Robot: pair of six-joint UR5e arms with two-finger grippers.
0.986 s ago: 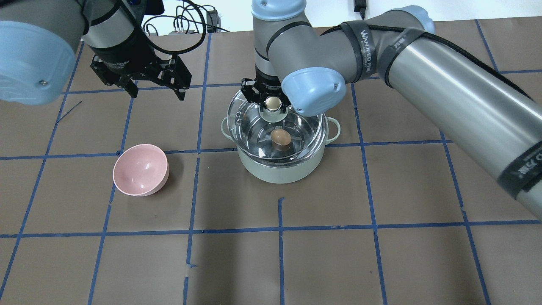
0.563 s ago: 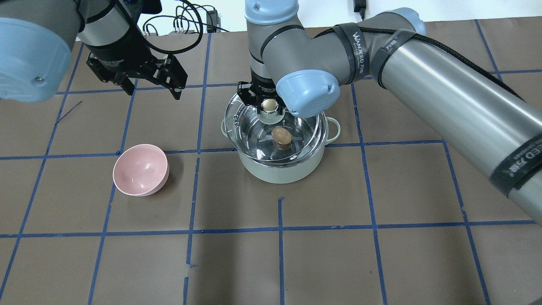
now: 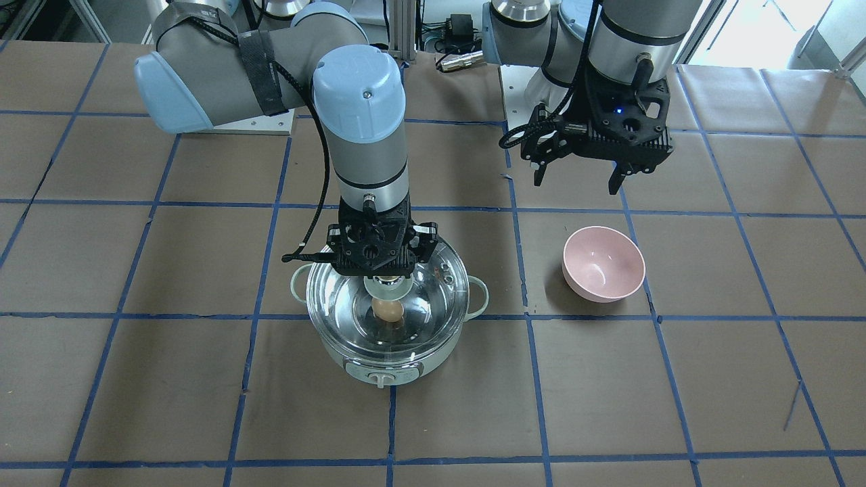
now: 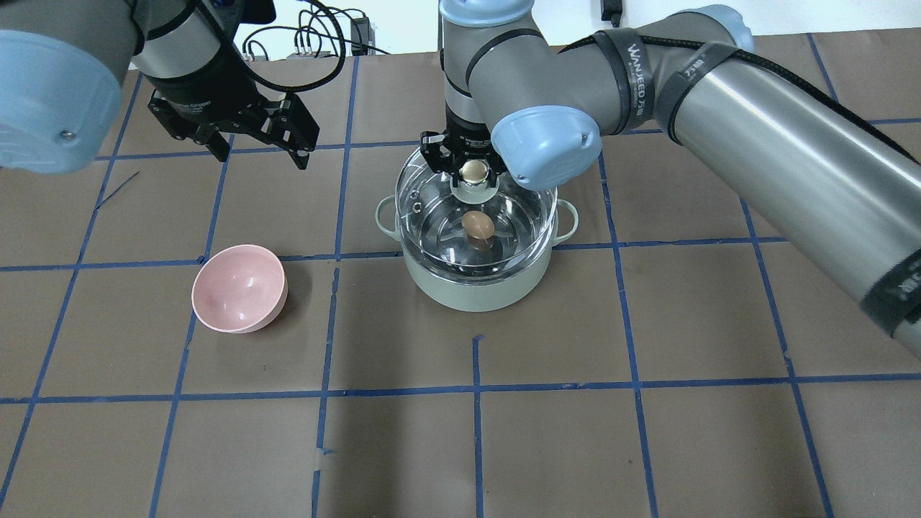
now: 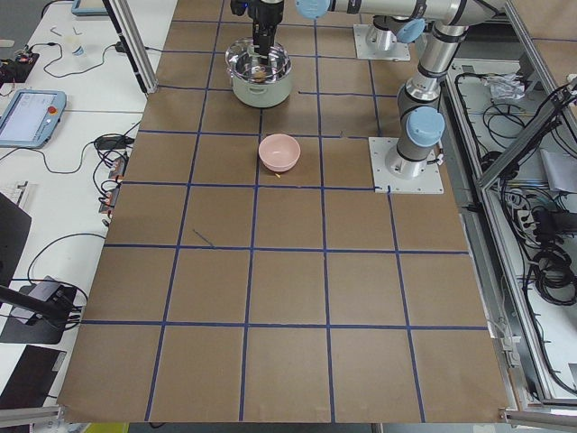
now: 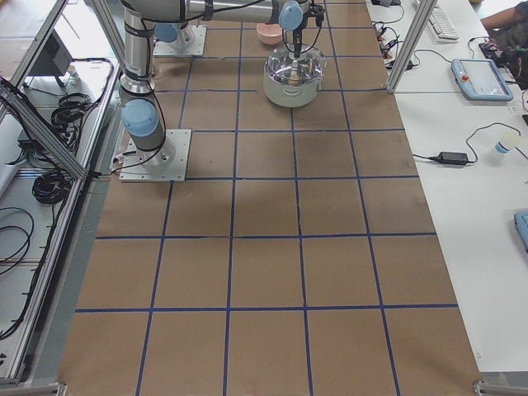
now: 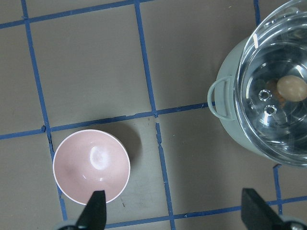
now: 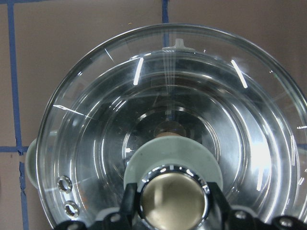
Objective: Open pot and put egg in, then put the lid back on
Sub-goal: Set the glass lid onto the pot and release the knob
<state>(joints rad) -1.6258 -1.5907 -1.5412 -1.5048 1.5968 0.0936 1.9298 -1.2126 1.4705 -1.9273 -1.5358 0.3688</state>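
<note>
The pale mint-green pot point(image 4: 475, 288) stands mid-table with the light-brown egg point(image 4: 478, 224) on its steel bottom. My right gripper point(image 4: 473, 173) is shut on the gold-topped knob point(image 8: 173, 201) of the clear glass lid point(image 4: 432, 194) and holds it level, low over the pot's mouth and roughly centred. I cannot tell whether the lid's rim rests on the pot. In the front view the lid point(image 3: 440, 284) covers the egg point(image 3: 387, 310). My left gripper point(image 4: 262, 155) is open and empty, above the table to the left of the pot.
An empty pink bowl point(image 4: 239, 288) sits on the table left of the pot, also in the left wrist view point(image 7: 91, 165). Blue tape lines grid the brown table cover. Cables lie at the far edge point(image 4: 316, 36).
My right gripper has shifted the lid a little to the right, so it lines up more closely over the pot. My left gripper has barely moved.
</note>
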